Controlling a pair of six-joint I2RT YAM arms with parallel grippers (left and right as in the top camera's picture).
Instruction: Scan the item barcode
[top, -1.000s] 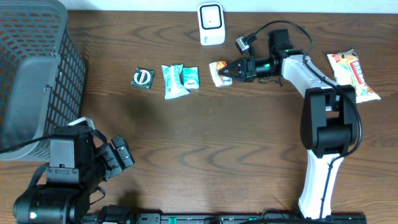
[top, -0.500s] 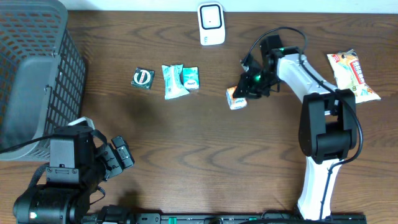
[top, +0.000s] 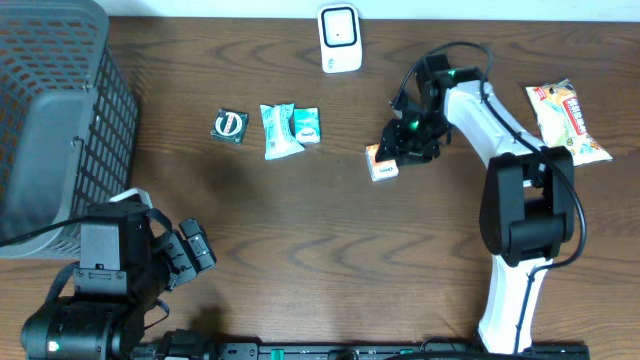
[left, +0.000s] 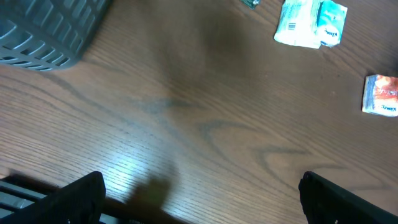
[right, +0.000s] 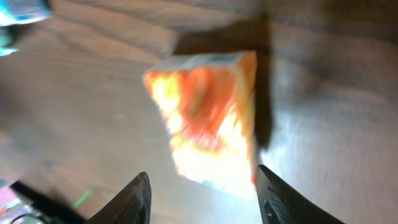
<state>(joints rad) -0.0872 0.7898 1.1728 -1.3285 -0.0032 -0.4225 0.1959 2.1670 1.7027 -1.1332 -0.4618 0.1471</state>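
Observation:
The item, a small orange-and-white packet (top: 381, 163), lies on the brown table a little below and right of the white scanner (top: 340, 38). My right gripper (top: 399, 142) hovers just above the packet's right side, open. In the right wrist view the packet (right: 208, 118) lies blurred ahead of the two dark fingers, with a gap on each side and my right gripper (right: 203, 175) not touching it. My left gripper (left: 200, 183) stands wide open over bare wood at the near left (top: 195, 255). The left wrist view catches the packet (left: 380, 94) at its right edge.
A grey mesh basket (top: 55, 130) fills the left side. In a row left of the item lie a dark round-marked packet (top: 229, 125) and two teal packets (top: 281, 130) (top: 306, 124). A snack bag (top: 568, 120) sits at the far right.
My right gripper carried the orange packet from beside the scanner down and right to the table, then opened and let it go. The left arm has not moved.

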